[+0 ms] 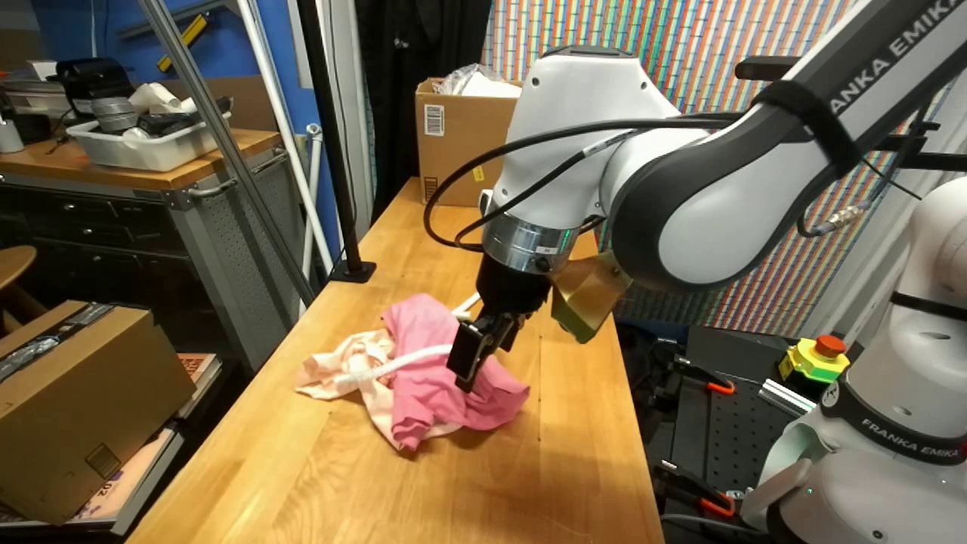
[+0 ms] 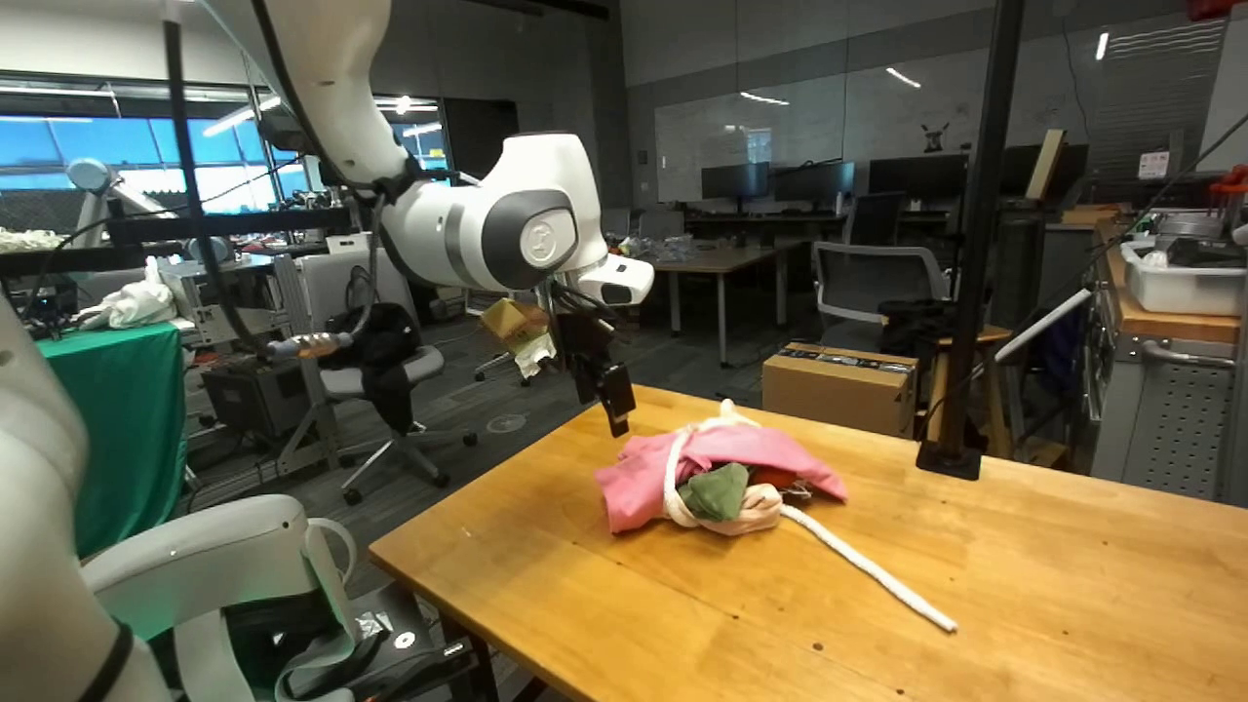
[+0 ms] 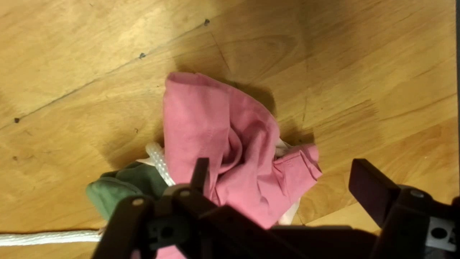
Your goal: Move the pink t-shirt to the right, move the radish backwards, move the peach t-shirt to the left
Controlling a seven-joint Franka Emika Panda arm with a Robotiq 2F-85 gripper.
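The pink t-shirt (image 1: 430,378) (image 2: 731,448) (image 3: 201,122) lies crumpled on top of the pile on the wooden table. The peach t-shirt (image 1: 351,363) (image 2: 746,519) lies partly under it; only a pale edge shows in the wrist view (image 3: 290,214). My gripper (image 1: 476,363) (image 2: 616,414) is above the pile, pointing down. In the wrist view its fingers (image 3: 280,169) are wide apart and empty, with a pink corner below between them. I cannot make out the radish; a small red patch (image 2: 770,477) shows under the pink cloth in an exterior view.
A white rope (image 1: 404,360) (image 2: 868,565) (image 3: 50,237) crosses the pile and trails onto the table (image 1: 574,483). A green cloth piece (image 2: 717,492) (image 3: 107,192) pokes out. A black post (image 1: 352,270) (image 2: 950,460) stands at the table edge. A cardboard box (image 1: 453,151) stands at one end.
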